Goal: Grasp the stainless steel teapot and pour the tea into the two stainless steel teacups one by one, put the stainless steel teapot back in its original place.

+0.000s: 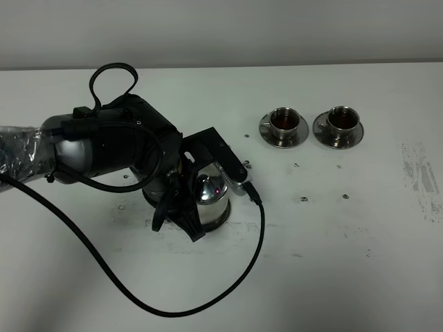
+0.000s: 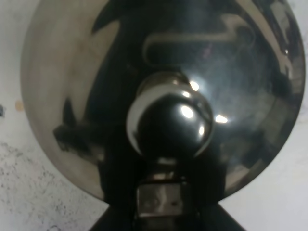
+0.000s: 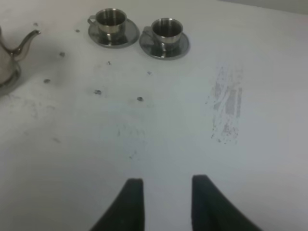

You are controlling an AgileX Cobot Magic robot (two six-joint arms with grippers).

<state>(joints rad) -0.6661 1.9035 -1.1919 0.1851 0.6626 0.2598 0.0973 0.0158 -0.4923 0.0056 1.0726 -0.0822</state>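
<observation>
Lid knob of stainless steel teapot filled left wrist view; left gripper closed on teapot. Both teacups held tea. Right gripper narrowly parted, idle. Release gently, retreat without nudging pot.

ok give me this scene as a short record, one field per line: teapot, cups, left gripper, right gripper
teapot: stainless steel teapot upright, left of the cups, lid on
cups: two stainless steel teacups on saucers, side by side, both holding dark tea
left gripper: left gripper closed on the teapot
right gripper: right gripper open, empty, over bare table
</observation>
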